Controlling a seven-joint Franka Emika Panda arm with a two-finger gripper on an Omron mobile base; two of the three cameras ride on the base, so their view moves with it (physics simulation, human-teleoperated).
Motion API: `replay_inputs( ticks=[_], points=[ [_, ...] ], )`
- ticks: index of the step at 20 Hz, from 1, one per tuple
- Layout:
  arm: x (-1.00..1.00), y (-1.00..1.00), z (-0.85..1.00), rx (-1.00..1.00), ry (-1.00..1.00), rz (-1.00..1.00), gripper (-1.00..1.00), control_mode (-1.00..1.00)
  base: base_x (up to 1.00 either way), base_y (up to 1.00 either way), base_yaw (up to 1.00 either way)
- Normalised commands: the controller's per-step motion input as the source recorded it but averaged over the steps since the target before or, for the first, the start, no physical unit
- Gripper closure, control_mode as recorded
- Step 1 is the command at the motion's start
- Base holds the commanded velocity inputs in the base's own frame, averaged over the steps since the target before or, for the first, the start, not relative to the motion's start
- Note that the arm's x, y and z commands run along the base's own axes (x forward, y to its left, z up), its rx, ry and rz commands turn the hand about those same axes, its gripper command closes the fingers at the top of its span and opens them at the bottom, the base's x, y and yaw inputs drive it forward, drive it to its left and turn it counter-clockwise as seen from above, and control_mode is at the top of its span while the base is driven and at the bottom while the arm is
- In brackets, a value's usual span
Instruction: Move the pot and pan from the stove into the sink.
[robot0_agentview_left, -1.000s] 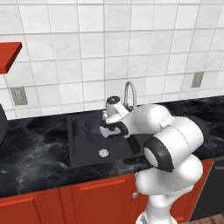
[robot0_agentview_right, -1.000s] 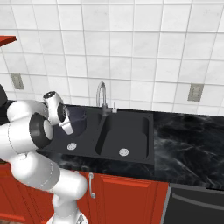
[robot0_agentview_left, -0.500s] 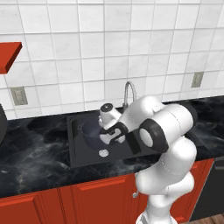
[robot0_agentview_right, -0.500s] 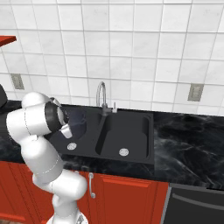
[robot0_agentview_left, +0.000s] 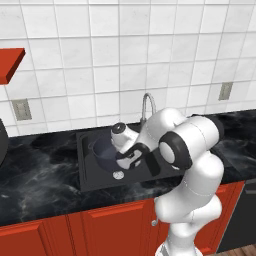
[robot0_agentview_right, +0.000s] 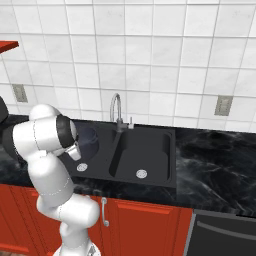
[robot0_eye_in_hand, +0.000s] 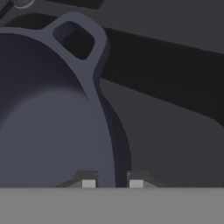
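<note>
The deep, round, dark blue-grey pot (robot0_agentview_left: 102, 151) sits in the left basin of the black sunken sink (robot0_agentview_left: 90, 180), low against the floor (contact not resolvable). Judged rigid, fairly heavy, smooth-walled; the rim by a loop handle (robot0_eye_in_hand: 74, 37) is the sensible hold. The two-finger gripper (robot0_eye_in_hand: 112, 183) straddles that rim: one fingertip (robot0_eye_in_hand: 89, 183) inside, one outside, narrowly apart, apparently clamped on the wall.

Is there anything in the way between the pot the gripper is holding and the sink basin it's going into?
Nothing visible. The gripper pinches the rim of the pot, and the pot is already down inside the left basin of the sink, with bare dark basin wall beside it.
</note>
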Motion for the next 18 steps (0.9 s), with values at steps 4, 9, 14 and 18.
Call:
replay_inputs(
  ticks=[4, 9, 14, 18],
  points=[
    [0.0, 0.0, -0.13, -0.01, -0.13, -0.08, 1.0, -1.0, 0.0, 0.0, 0.0],
    [0.0, 0.0, -0.31, -0.01, -0.09, -0.08, 1.0, -1.0, 0.0, 0.0, 0.0],
    [0.0, 0.0, -0.23, 0.0, -0.05, -0.05, 1.0, -1.0, 0.0, 0.0, 0.0],
    [0.0, 0.0, 0.0, 0.0, 0.0, 0.0, 1.0, -1.0, 0.0, 0.0, 0.0]
  ],
)
